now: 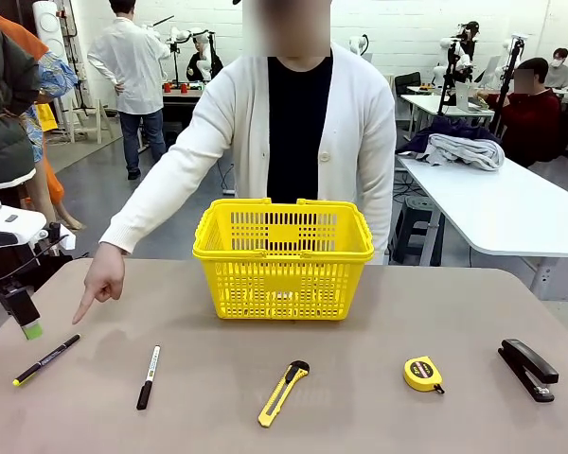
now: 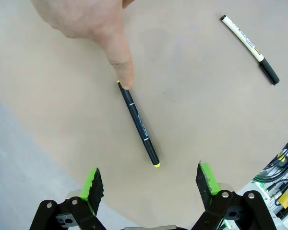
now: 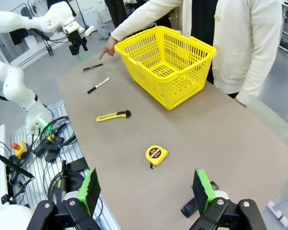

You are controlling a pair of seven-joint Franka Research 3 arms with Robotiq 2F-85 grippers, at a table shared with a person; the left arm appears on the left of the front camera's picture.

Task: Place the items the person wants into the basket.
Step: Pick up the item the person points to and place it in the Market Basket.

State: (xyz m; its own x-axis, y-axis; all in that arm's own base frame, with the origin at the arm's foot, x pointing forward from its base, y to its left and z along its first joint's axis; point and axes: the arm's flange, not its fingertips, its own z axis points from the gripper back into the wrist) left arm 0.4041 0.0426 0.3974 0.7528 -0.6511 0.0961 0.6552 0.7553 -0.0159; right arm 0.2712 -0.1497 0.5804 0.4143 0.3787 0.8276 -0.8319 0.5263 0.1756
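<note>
While the person's hand (image 1: 102, 276) is pointing at the black pen (image 1: 45, 360) at the lower left of the bench (image 1: 360, 421), the left fingers (image 2: 92, 184) are hanging wide open and empty just beside it. The right fingers (image 3: 90, 188) are gaping too, holding nothing, and the yellow basket (image 1: 282, 253) is sitting at mid-frame.

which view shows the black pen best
The left wrist view: the pen lies whole and close, its yellow tips clear, with the person's fingertip at one end. The front view shows it small at the picture's lower left. The right wrist view shows it tiny and far off.
</note>
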